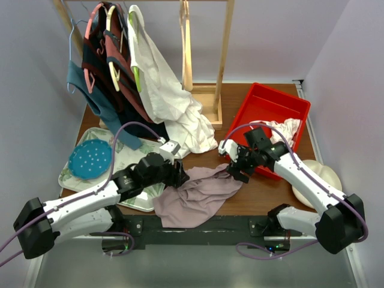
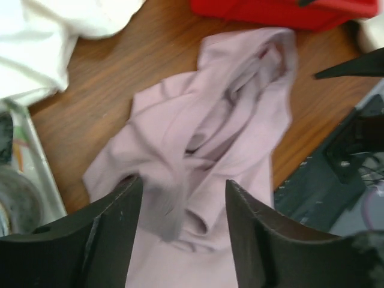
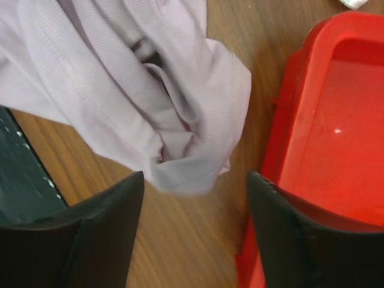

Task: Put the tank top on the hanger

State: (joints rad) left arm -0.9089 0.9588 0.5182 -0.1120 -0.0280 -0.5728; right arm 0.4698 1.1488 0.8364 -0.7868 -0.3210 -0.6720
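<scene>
The mauve-pink tank top [image 1: 198, 195] lies crumpled on the wooden table near the front edge. My left gripper [image 1: 178, 175] is open just over its left part; in the left wrist view the fabric [image 2: 210, 144] fills the gap between the jaws. My right gripper [image 1: 235, 171] is open at the top's right end, beside the red bin; the right wrist view shows a bunched fold [image 3: 180, 120] just ahead of the open jaws [image 3: 193, 186]. The pale wooden hanger [image 1: 186, 45] hangs on the rack at the back.
A red bin [image 1: 287, 111] with a white-and-pink garment [image 1: 285, 129] stands at the right. A large white shirt [image 1: 171, 102] and dark clothes [image 1: 105, 66] hang on the rack. A tray [image 1: 129, 195] with a teal plate [image 1: 90, 159] sits at the left.
</scene>
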